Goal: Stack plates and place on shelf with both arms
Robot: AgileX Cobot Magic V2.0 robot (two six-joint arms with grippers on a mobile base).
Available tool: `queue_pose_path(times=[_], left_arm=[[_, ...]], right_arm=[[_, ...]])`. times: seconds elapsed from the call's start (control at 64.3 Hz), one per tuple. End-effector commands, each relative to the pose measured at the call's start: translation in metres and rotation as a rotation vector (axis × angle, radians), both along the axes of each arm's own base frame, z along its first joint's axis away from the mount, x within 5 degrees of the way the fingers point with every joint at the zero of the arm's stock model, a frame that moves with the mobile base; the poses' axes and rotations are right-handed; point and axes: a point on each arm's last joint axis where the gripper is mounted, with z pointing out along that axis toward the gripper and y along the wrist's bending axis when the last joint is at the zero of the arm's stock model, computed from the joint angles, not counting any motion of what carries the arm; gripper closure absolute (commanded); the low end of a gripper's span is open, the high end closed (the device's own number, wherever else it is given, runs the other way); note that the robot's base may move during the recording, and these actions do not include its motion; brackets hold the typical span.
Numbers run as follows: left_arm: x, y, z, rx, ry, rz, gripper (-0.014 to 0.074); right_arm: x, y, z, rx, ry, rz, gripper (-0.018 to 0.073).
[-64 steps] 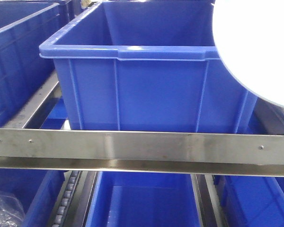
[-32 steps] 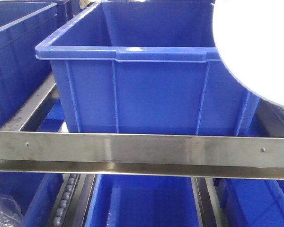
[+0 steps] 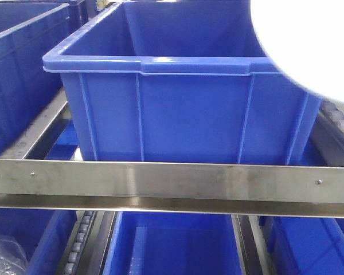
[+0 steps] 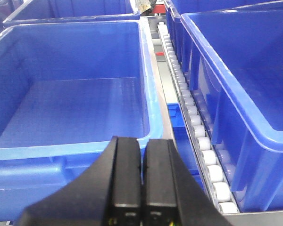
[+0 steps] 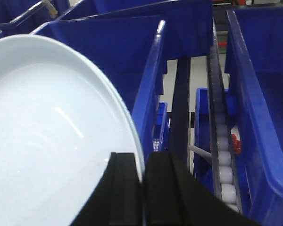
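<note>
While I watch from the front, the plates (image 3: pixel 309 46) hang at upper right, over the corner of a blue bin (image 3: pixel 178 109) on the shelf (image 3: pixel 172 182).
My left wrist view shows the left gripper (image 4: pixel 142 183) with both fingers pressed together on nothing, above the near rim of an open blue crate (image 4: pixel 70 103) beside a roller track (image 4: pixel 198 132). My right wrist view shows the right gripper (image 5: pixel 144 188) pinching the rim of the plates (image 5: pixel 52 136), tilted, filling the left side; I can make out a double edge there.
</note>
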Motion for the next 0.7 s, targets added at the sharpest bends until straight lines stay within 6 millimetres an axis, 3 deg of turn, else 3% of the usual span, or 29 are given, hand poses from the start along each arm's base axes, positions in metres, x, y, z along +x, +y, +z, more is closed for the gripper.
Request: queue_pose_path(times=[0.0, 0.202, 0.358, 0.498, 0.684], left_arm=[[0.001, 0.001, 0.017, -0.022, -0.106, 0.014, 0.0514], [0.001, 0.001, 0.017, -0.022, -0.106, 0.014, 0.0514], [0.001, 0.001, 0.017, -0.022, -0.106, 0.014, 0.0514], [0.001, 0.001, 0.017, -0.022, -0.106, 0.014, 0.0514], [0.001, 0.001, 0.017, -0.022, -0.106, 0.014, 0.0514]], right_arm=[[0.019, -0.002, 0.034, 0.018, -0.084, -0.037, 0.0510], [0.073, 0.008, 0.066, 0.017, -0.060, -0.007, 0.0510], [0.121, 0.034, 0.085, 0.024, -0.122, 0.041, 0.0510], [0.166, 0.053, 0.077, 0.016, -0.111, 0.048, 0.0510], [0.209, 0.064, 0.064, 0.005, -0.075, 0.039, 0.0510]])
